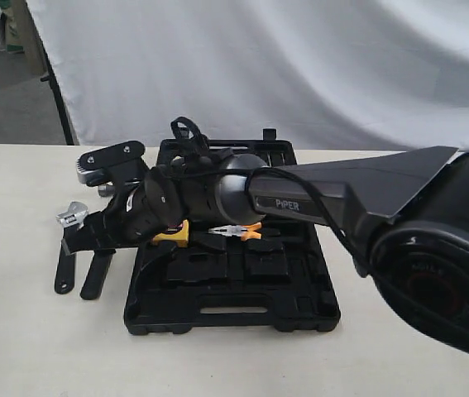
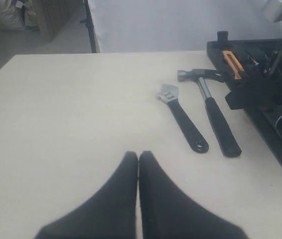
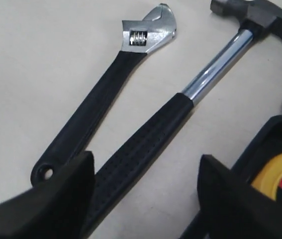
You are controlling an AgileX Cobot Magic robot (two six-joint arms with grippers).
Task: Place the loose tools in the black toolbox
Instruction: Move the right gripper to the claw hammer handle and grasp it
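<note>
White sheeting (image 1: 300, 66) is hung behind a pale cream table (image 2: 56, 109), on which the work is laid out. The right gripper (image 3: 145, 186) is held with its two black fingers well apart. The black dimpled grip of the steel claw hammer (image 3: 173, 112) is seen running between them, nearer one finger, and nothing is clamped. The spread is judged to be set for closing across that grip, where the rubber would give a surer hold than the polished shaft.

Just beside the hammer and nearly parallel to it, the silver-jawed adjustable wrench with the black handle (image 3: 101, 94) is laid flat, its hanging hole close to one finger. A careless closure could catch it too.

Both tools are found on the table just outside the left side of the large black moulded plastic toolbox (image 1: 308, 306). The toolbox is opened out flat, with a yellow tape measure (image 1: 172, 238) and orange-handled pliers (image 1: 238, 231) seated in it. The small black tape roll cannot be made out.

To reach the tools, the right arm (image 1: 300, 203) is stretched from the right across the open case, its wrist pitched down towards the table. The left gripper (image 2: 138, 155) is held pressed together on nothing, over bare table well apart from the tools.
</note>
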